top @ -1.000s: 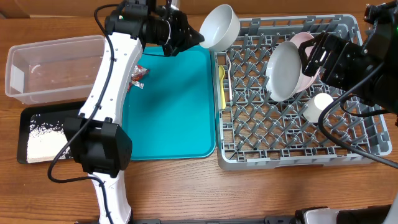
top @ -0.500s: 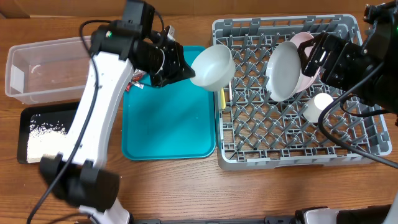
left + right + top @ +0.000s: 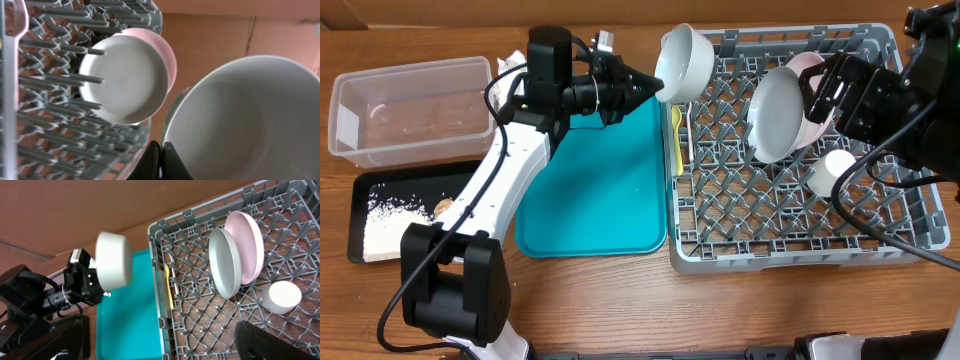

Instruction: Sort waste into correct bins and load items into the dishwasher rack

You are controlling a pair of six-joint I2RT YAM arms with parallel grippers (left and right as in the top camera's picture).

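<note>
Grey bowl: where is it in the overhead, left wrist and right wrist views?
Overhead: grey bowl top centre, over the dishwasher rack's left corner.
Left wrist: bowl fills the right half.
Right wrist: bowl upper left, left of the rack.
Shared landmark: pale grey-blue plate standing in the rack.

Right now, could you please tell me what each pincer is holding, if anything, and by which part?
The left pincer is shut on the round pale grey bowl, pinching its rim. The right pincer is open and holds nothing.
</note>
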